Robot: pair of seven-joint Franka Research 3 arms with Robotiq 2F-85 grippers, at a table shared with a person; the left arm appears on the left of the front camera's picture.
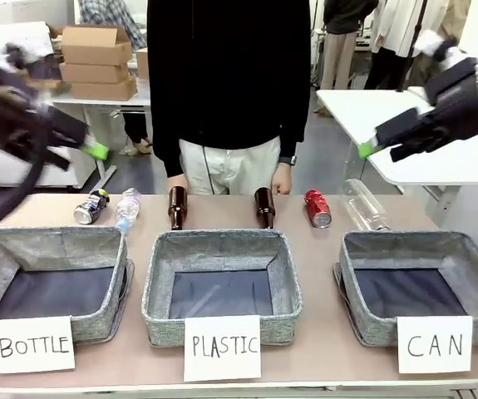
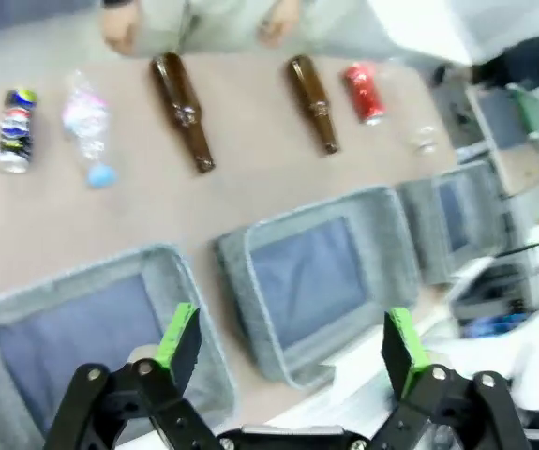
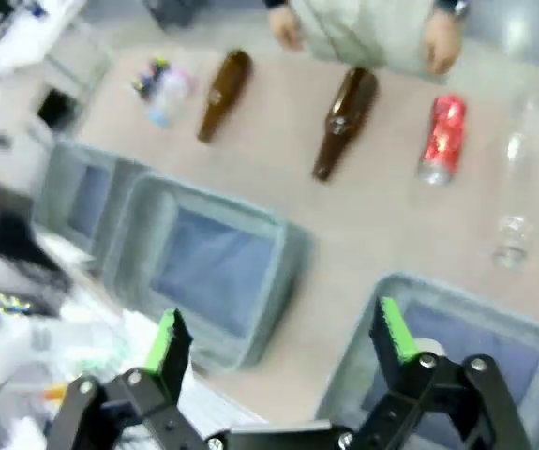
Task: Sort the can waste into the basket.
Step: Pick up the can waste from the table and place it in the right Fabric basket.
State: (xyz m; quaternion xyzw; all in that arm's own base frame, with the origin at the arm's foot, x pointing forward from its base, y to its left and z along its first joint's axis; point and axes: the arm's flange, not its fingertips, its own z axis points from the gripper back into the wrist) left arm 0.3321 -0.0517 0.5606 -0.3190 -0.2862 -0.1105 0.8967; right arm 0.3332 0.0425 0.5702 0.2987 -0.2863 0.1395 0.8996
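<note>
A red can [image 1: 317, 208] [image 2: 365, 92] [image 3: 441, 138] lies on its side at the far side of the table, right of centre. At the far left lies a dark can [image 1: 91, 206] [image 2: 14, 129] [image 3: 147, 73] with a silver top. The grey basket [image 1: 421, 243] [image 2: 419, 211] [image 3: 410, 291] signed "CAN" stands at the near right with nothing in it. My left gripper [image 1: 96, 150] [image 2: 288, 342] hangs open high over the left side. My right gripper [image 1: 367, 148] [image 3: 274, 342] hangs open high over the right side. Neither holds anything.
Two brown bottles [image 1: 177, 206] [image 1: 263, 206] and two clear plastic bottles [image 1: 127, 209] [image 1: 363, 204] lie in the same far row. Bins signed "PLASTIC" [image 1: 220, 241] and "BOTTLE" [image 1: 47, 237] stand near centre and left. A person's hands [image 1: 282, 179] rest at the far edge.
</note>
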